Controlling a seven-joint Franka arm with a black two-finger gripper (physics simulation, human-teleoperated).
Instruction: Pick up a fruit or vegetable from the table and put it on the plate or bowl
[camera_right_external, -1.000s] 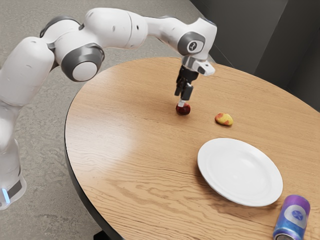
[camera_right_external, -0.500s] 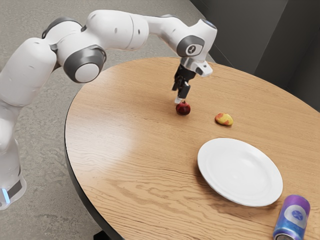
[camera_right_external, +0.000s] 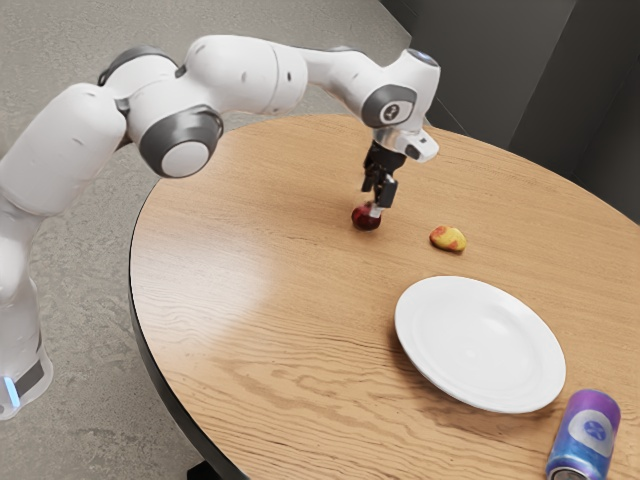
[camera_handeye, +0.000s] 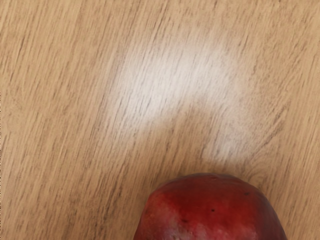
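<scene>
Red fruit: the dark red fruit (camera_right_external: 366, 218) sits on the table (camera_right_external: 260, 300), on the same spot as a second ago. It has not been lifted. In the wrist view it (camera_handeye: 210, 207) lies right under the hand, on bare wood.
Gripper: the gripper (camera_right_external: 381, 200) hangs just above the fruit, over the side facing the exterior view's right.
What changed: a second ago the gripper stood straight down on the fruit. It then rose a little, and now it has shifted toward the exterior view's right and dipped again. The fruit itself has not budged.
Jaws: you cannot tell from either view how far apart they stand, or whether they touch the fruit.
What it means: you are probably watching a re-alignment, so the pick is still the step in hand.
Plate: the white plate (camera_right_external: 480, 342) has nothing on it and lies well apart, toward the exterior view's lower right.
Nearby: a yellow-red fruit (camera_right_external: 448, 238) lies between fruit and plate, and a purple can (camera_right_external: 584, 435) lies on its side just beside the plate.
Watch: an off-centre touch could roll the round fruit away — check the centring.
</scene>
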